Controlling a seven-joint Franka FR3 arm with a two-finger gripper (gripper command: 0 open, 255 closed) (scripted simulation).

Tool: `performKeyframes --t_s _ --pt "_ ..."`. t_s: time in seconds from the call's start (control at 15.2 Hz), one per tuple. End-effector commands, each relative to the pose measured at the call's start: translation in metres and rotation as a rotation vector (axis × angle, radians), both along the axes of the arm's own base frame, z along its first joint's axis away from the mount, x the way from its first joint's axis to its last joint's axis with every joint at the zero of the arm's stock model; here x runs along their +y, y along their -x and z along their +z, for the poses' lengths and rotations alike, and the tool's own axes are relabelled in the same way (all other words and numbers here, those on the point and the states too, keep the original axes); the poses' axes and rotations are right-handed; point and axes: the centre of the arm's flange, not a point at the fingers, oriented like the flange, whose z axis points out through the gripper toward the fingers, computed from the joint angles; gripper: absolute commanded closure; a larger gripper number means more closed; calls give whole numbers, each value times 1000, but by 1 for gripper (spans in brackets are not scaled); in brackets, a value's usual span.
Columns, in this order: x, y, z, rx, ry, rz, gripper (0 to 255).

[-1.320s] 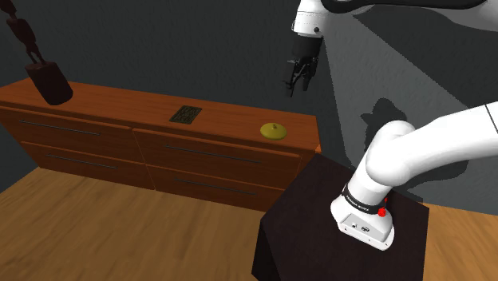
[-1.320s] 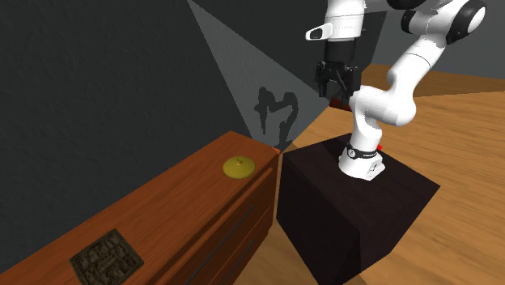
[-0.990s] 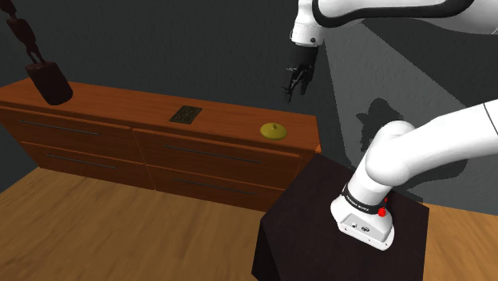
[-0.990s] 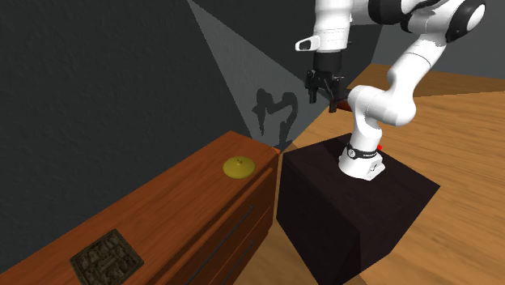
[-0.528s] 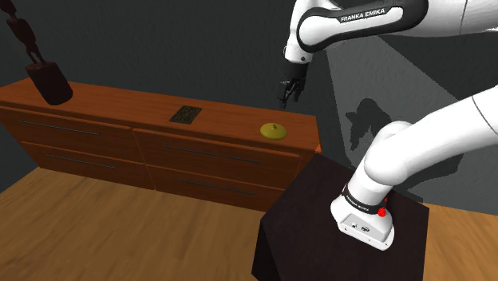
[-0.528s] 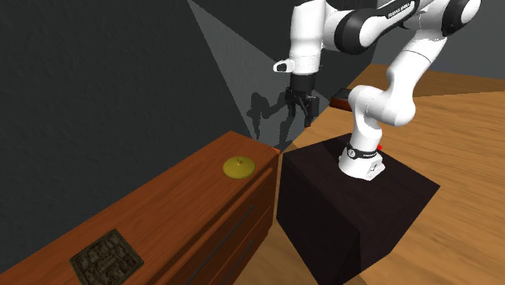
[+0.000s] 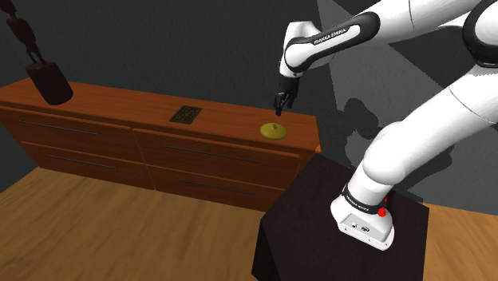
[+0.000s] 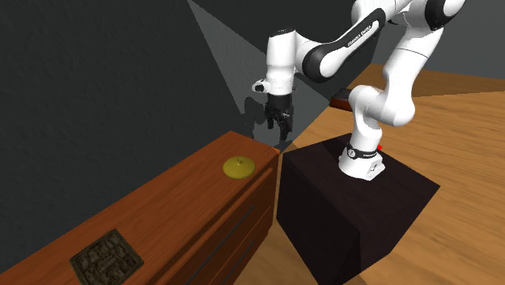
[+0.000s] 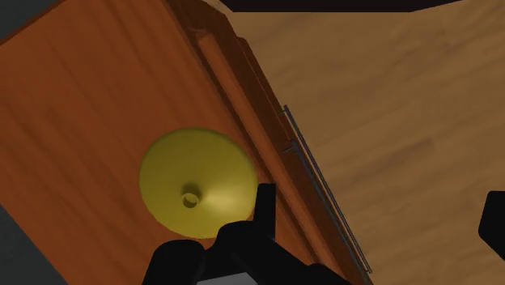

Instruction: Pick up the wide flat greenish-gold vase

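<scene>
Shoulder view, as I watch from the remote station: the white arm (image 7: 415, 20) arches from its dark box stand (image 7: 311, 231) at lower right, up and over to the left, ending above a long wooden dresser (image 7: 120, 104) that stands against a dark grey wall. The vase (image 7: 274, 131), a low, wide, greenish-gold disc with a small knob at its centre, sits upright on the dresser top near the end closest to the stand. The gripper (image 7: 281, 110) points downward and hangs just above the vase, apart from it. Farther along the dresser top lies a flat dark patterned square (image 7: 185, 114), and at the shoulder view's left end stands a dark pot (image 7: 48, 82). In the second exterior view I see the vase (image 8: 239, 167) near the dresser's (image 8: 186, 210) far end, the gripper (image 8: 278, 128) above it and a little toward the drawer fronts, and the square (image 8: 106, 257) close to the camera. In the wrist view the gripper (image 9: 378, 206) is released, its two black fingers (image 9: 264, 202) standing wide apart; the vase (image 9: 197, 185) lies on the dresser (image 9: 81, 105) just beside one finger, outside the gap, while the gap itself looks down past the drawer fronts onto the wooden floor (image 9: 388, 105).
</scene>
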Motion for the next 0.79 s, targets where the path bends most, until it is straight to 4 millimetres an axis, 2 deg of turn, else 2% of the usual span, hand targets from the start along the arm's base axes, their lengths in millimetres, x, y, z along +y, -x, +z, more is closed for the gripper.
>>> performKeyframes --t_s 0.0,0.73 --pt "-15 -11 -16 -4 10 8 0" --pt "-96 -76 -110 -23 56 47 0"
